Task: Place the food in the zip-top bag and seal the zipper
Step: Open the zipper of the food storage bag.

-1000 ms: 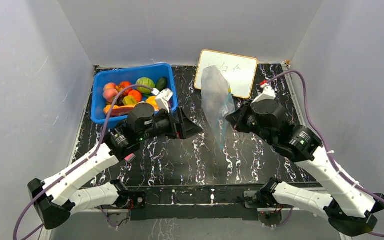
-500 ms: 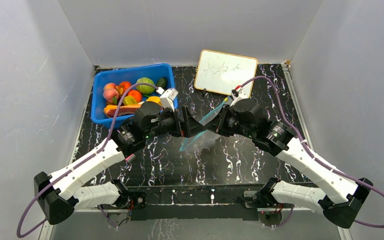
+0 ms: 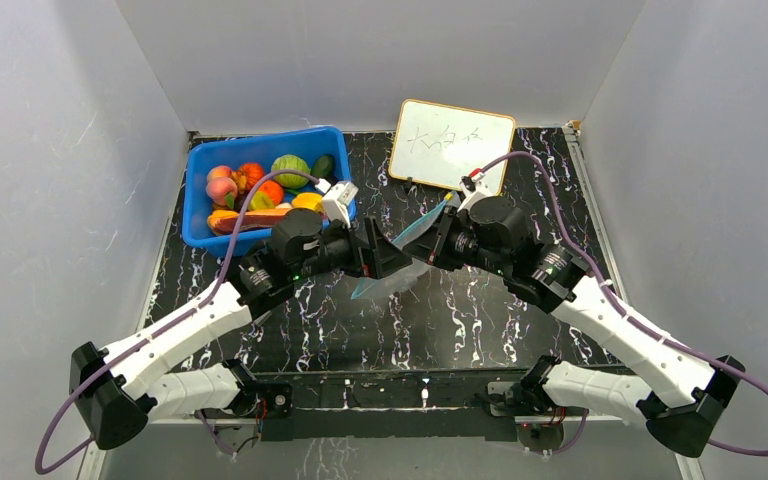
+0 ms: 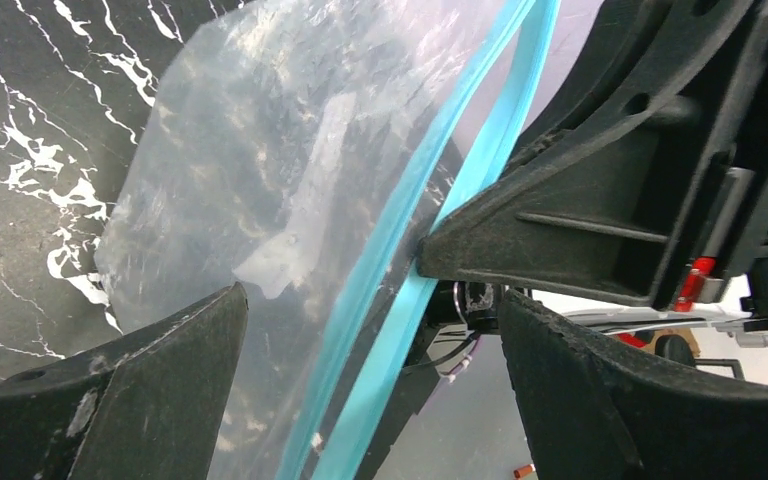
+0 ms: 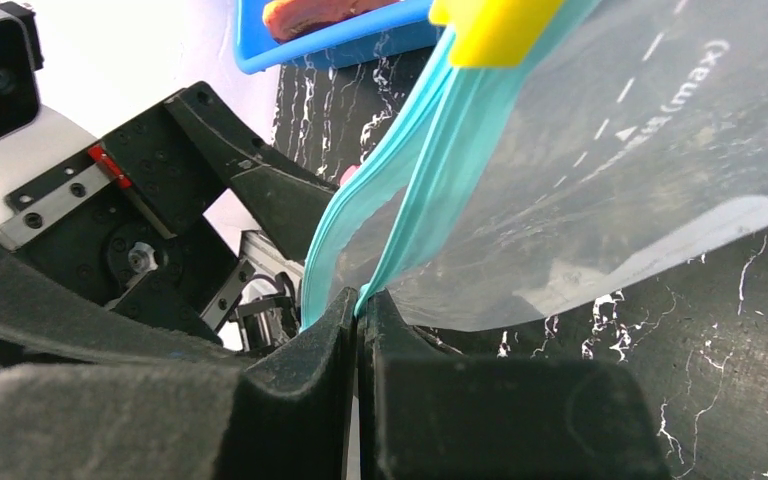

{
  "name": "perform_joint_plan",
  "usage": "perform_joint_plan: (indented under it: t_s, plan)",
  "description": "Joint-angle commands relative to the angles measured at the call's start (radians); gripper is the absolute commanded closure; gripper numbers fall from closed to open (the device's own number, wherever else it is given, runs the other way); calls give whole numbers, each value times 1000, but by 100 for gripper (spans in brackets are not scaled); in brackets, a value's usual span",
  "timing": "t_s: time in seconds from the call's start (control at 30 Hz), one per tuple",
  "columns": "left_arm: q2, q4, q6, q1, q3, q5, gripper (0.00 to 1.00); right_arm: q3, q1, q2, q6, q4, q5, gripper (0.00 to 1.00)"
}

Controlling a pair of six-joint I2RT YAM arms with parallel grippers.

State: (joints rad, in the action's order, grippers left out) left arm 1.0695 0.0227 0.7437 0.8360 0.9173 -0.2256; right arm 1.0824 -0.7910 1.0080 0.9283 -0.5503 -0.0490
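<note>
The zip-top bag (image 3: 388, 282) hangs tilted above the table between my two grippers. My right gripper (image 5: 360, 300) is shut on one blue-teal strip of the zipper (image 5: 415, 215), and a yellow slider (image 5: 490, 25) sits further along the strip. My left gripper (image 4: 370, 340) is open, its fingers (image 4: 110, 400) standing on either side of the zipper (image 4: 430, 230) without touching it. Clear film of the bag (image 4: 280, 190) fills that view. The food (image 3: 260, 190) lies in the blue bin. In the top view, the left gripper (image 3: 385, 258) and right gripper (image 3: 438, 240) face each other.
The blue bin (image 3: 265, 138) stands at the back left of the black marbled table. A whiteboard (image 3: 452, 145) leans at the back centre. Grey walls close in both sides. The right gripper's black body (image 4: 600, 200) sits to the right of the bag in the left wrist view.
The right arm swung the bag down and left, from hanging upright by the whiteboard to tilted at the left gripper. The left gripper edged forward so the zipper lies between its fingers.
</note>
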Motion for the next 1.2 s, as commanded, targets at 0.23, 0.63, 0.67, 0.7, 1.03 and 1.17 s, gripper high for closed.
perform_joint_plan:
  t_s: [0.23, 0.63, 0.67, 0.7, 1.03, 1.17]
  plan:
    - [-11, 45, -95, 3, 26, 133, 43, 44, -4, -41, -116, -51, 39, 100]
    - [-29, -31, -142, 3, -50, 115, 72, 56, -4, 8, -201, -82, 13, 100]
    - [-32, -43, -153, 3, -62, 112, 70, 56, -4, 13, -208, -72, -29, 100]
    - [-29, -61, -171, 3, -76, 106, 57, 58, -4, 21, -221, -62, -64, 100]
    - [-115, -94, -72, 3, -105, 193, 100, 191, -4, 41, -159, -239, 252, 100]
    - [-100, -87, -13, 3, -74, 202, 100, 142, -4, 21, -92, -163, 227, 92]
